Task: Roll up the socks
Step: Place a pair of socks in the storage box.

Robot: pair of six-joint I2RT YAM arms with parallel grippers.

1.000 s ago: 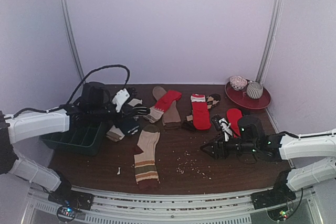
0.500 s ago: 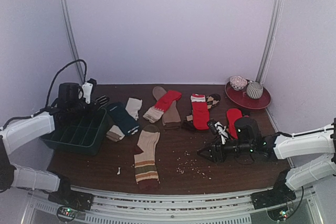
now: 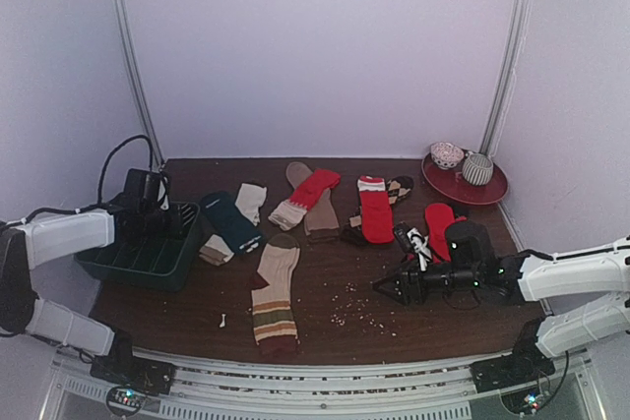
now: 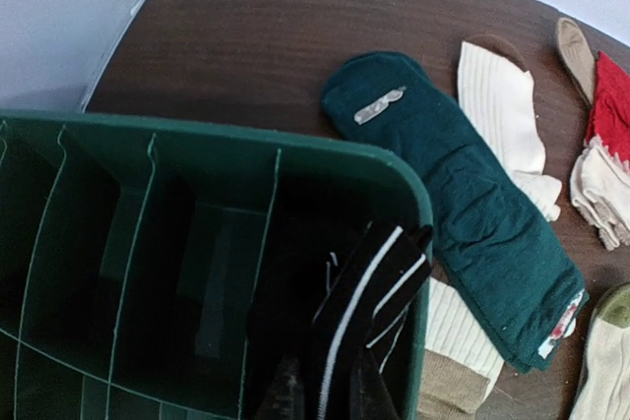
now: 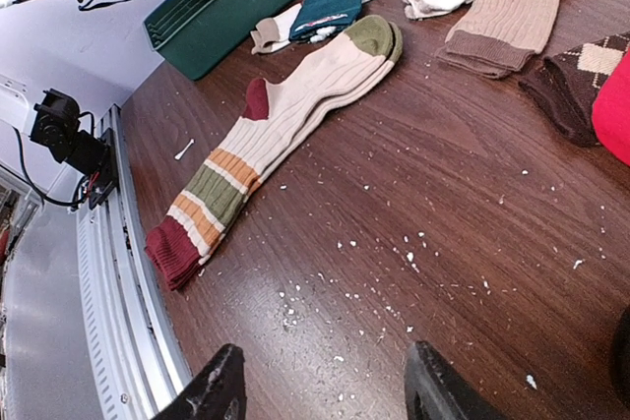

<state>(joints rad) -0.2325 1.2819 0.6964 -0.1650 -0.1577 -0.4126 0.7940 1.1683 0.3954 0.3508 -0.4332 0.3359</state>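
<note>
My left gripper [image 3: 167, 217] is lowered into the dark green tray [image 3: 133, 265]. In the left wrist view, my left gripper [image 4: 323, 398] is shut on a black-and-white striped sock [image 4: 366, 292] that sits in a tray compartment by the rim [image 4: 226, 141]. My right gripper [image 3: 390, 288] hangs open and empty over bare table, and shows the same in its wrist view [image 5: 325, 381]. A tan sock with green and orange stripes [image 3: 274, 292] lies flat to its left. A dark teal sock [image 3: 231, 221], a cream sock [image 3: 252, 198], red socks [image 3: 375, 211] and an argyle sock [image 3: 400, 187] lie farther back.
A red plate [image 3: 492, 192] with a bowl and a mug stands at the back right. White crumbs [image 3: 349, 314] are scattered on the brown table in front of my right gripper. Walls close in the back and both sides.
My left arm has carried the striped sock left from above the sock pile and lowered it into the green tray. My right gripper has barely moved.
</note>
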